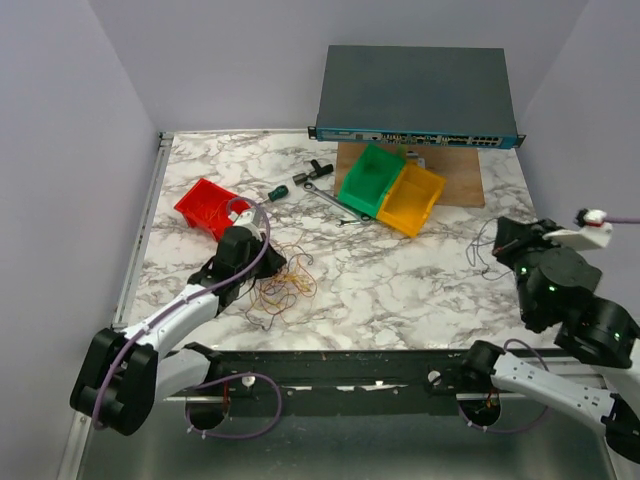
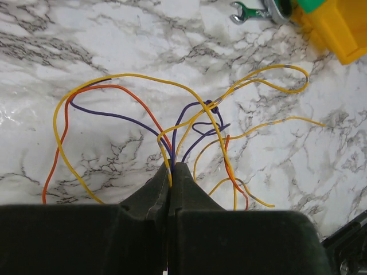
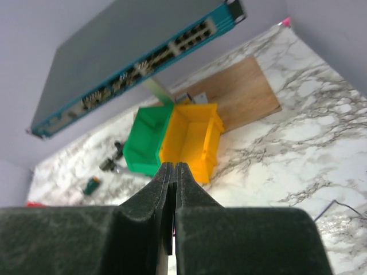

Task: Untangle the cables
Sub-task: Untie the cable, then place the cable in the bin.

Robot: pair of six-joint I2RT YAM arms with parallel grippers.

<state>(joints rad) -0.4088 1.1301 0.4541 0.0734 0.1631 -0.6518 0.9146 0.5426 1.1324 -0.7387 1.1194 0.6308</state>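
**On the counter's left half, the left pincer grips the tangle**

The left pincer [image 2: 172, 167] is pressed shut at the near edge of the cables [image 2: 212, 106]. A yellow strand runs down into the seam between its tips, and orange and purple ones crowd in at the same spot. How many are truly caught cannot be told. The rest of the bundle fans out flat on the marble counter [image 1: 400, 290] ahead of it, with yellow, orange and purple loops meeting in a small knot [image 2: 215, 105] just beyond the tips.

The right pincer [image 3: 174, 166] is raised above the counter's right side, its tips closed on a dark strand. This lone dark strand [image 1: 483, 250] hangs from that pincer, well apart from the pile.

The step in hand looks like pulling one wire out of the heap, with the grip just made. The next move calls for a slow draw away from the knot. Since several strands converge at the tips, the whole bundle may drag along, so the other arm would likely need to pin the rest down.
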